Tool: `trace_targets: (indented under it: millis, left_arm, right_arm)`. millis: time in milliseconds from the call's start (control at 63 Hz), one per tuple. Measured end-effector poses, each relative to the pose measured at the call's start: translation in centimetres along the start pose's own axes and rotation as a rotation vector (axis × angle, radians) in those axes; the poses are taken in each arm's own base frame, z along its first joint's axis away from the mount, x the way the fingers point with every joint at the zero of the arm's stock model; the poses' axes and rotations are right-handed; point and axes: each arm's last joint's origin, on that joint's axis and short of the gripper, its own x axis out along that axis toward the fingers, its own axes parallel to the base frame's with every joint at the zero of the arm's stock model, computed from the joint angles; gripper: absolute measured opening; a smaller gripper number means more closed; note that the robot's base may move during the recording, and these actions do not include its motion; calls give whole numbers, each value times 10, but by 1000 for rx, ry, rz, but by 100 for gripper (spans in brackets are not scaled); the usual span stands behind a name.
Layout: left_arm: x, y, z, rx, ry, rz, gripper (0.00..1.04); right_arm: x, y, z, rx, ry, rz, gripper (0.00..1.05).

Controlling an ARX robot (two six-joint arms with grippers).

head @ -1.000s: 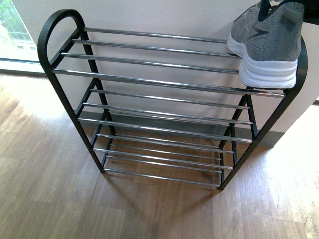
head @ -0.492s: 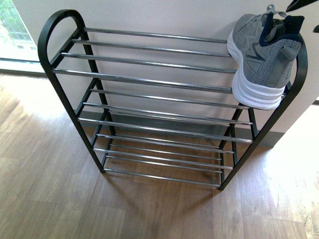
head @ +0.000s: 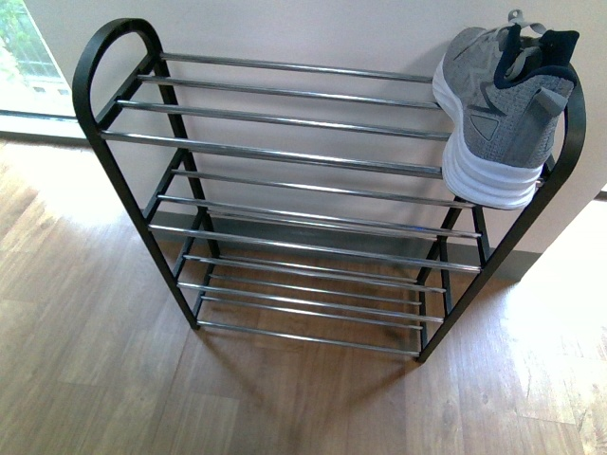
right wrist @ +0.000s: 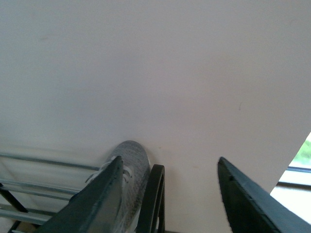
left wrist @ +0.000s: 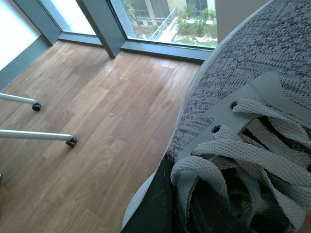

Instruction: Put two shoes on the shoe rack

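Wood floor [head: 95,379] ran under the rack [head: 285,154], which stood against a plain pale wall [head: 285,28]. Away from the rack, we saw tall windows [left wrist: 160,19] and thin legs on casters [left wrist: 71,141].

We judged the task half done. One grey sneaker [head: 498,104] lay on the rack's top shelf, tilted against the end hoop, heel over the front rod. The right gripper [right wrist: 169,167] hung above that end of the rack, its fingers spread wide with nothing between them.

A second sneaker [left wrist: 243,97] filled the left wrist view, well off the rack and above the floor. The left gripper [left wrist: 163,208] seemed to be holding it by the opening. That shoe was not yet on a shelf, and we saw no slides.
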Motion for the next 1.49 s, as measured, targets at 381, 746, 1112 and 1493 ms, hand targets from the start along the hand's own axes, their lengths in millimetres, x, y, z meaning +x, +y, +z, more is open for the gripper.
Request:
trace_targets:
  millis: [381, 746, 1112, 1493]
  left_arm:
    - [0, 0, 0, 0, 0, -1, 1]
    - [0, 0, 0, 0, 0, 0, 1]
    - [0, 0, 0, 0, 0, 0, 1]
    - [0, 0, 0, 0, 0, 0, 1]
  right_arm:
    - [-62, 14, -40, -19, -5, -6, 1]
    - [-105, 14, -61, -19, -9, -9, 1]
    - [-131, 14, -71, -19, -10, -11, 1]
    - [-147, 14, -75, -20, -31, -11, 1]
